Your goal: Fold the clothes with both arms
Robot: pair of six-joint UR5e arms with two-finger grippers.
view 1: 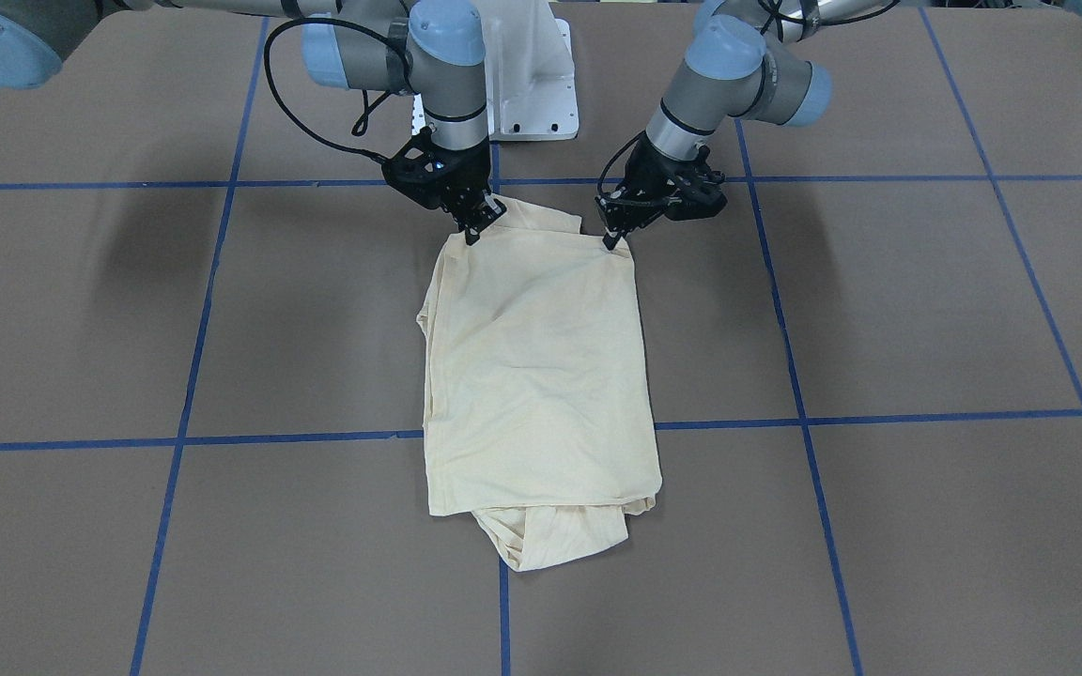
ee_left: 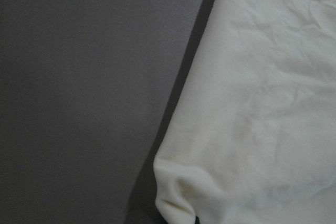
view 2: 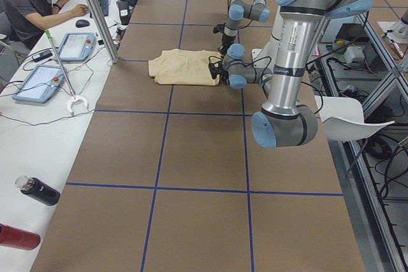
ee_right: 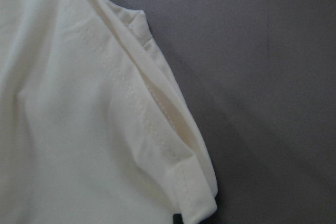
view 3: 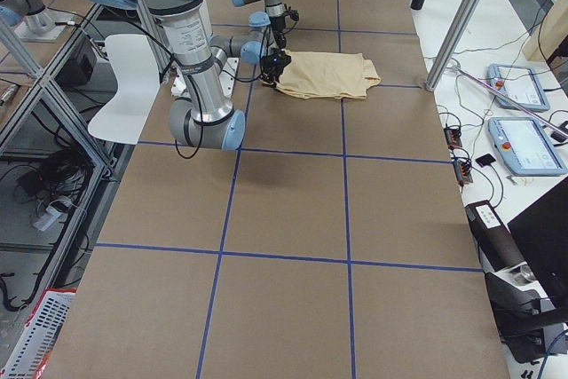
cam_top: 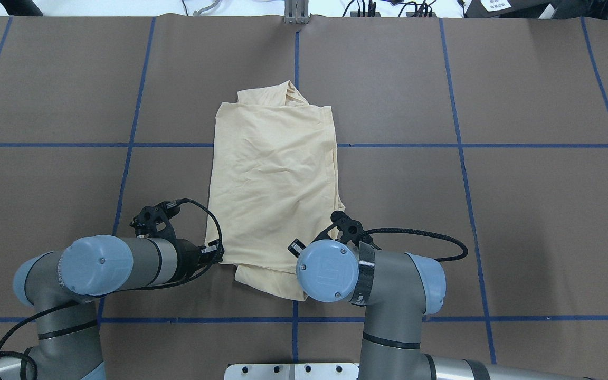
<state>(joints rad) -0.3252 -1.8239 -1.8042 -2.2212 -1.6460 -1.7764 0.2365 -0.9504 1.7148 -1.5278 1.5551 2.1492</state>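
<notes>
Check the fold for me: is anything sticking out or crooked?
Yes. On the T-shirt, at the end away from the robot, a bunched underlayer pokes out past the top panel's edge, so the outline is not a clean rectangle.

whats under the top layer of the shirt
A bunched layer pokes out of the shirt at its far end in the overhead view; an under layer also shows at the near end.
</notes>
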